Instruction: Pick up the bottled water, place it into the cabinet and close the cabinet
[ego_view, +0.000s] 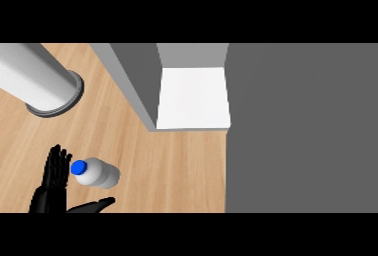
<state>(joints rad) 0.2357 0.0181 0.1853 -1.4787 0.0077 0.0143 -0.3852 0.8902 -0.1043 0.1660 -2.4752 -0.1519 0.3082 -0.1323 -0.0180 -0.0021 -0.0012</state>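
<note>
Small clear plastic water bottle with a blue cap stands upright on the light wood-grain counter, near its lower-left edge. Open grey cabinet with a white inner shelf sits at the counter's far edge, door swung wide. Smooth grey cylinder at the far-left corner. 1 black left hand just beside the bottle, fingers straight, thumb spread, gripping nothing.

One bottled water with a blue cap, one black hand, one open cabinet, one grey cylinder, one wooden counter.
</note>
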